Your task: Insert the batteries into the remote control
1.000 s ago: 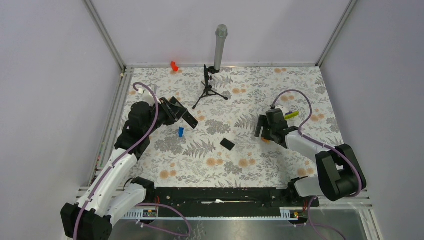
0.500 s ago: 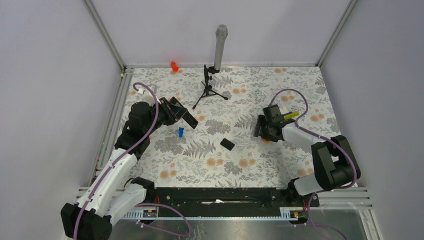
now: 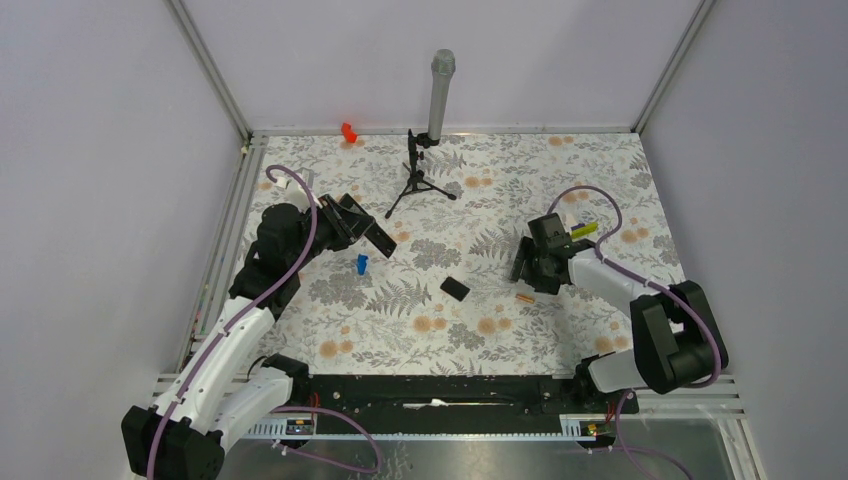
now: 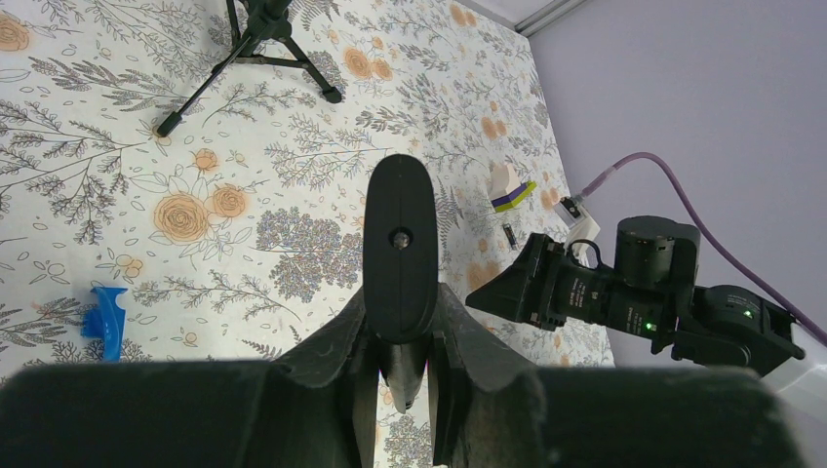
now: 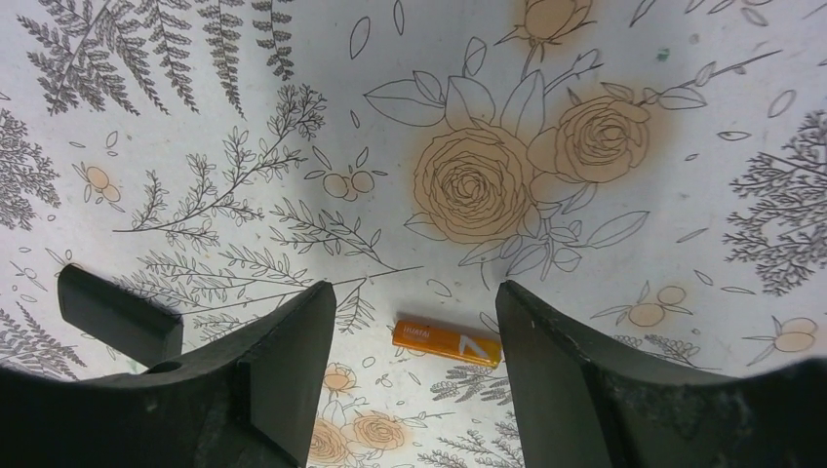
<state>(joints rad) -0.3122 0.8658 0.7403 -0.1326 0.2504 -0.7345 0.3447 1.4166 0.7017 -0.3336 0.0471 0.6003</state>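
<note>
The remote control (image 4: 400, 244), a slim black bar, sticks out forward from my left gripper (image 4: 402, 363), which is shut on its middle; in the top view that gripper (image 3: 352, 224) and the remote (image 3: 378, 237) hang over the table's left side. One of the batteries (image 5: 447, 341), orange, lies flat on the tablecloth between the fingers of my right gripper (image 5: 414, 314), which stands open just above it without gripping it. The top view shows this battery (image 3: 524, 298) just in front of the right gripper (image 3: 532, 268).
A small black cover plate (image 3: 455, 289) lies mid-table, also seen at the left in the right wrist view (image 5: 117, 312). A blue piece (image 3: 361, 263) lies near the left gripper. A yellow-green stick (image 3: 583, 230) lies behind the right arm. A microphone on a tripod (image 3: 428, 150) and a red object (image 3: 348, 131) stand at the back.
The right gripper has shifted slightly, and the orange battery now lies in plain sight in front of it; before, only a bit of orange showed beneath it. The left arm has not moved.
</note>
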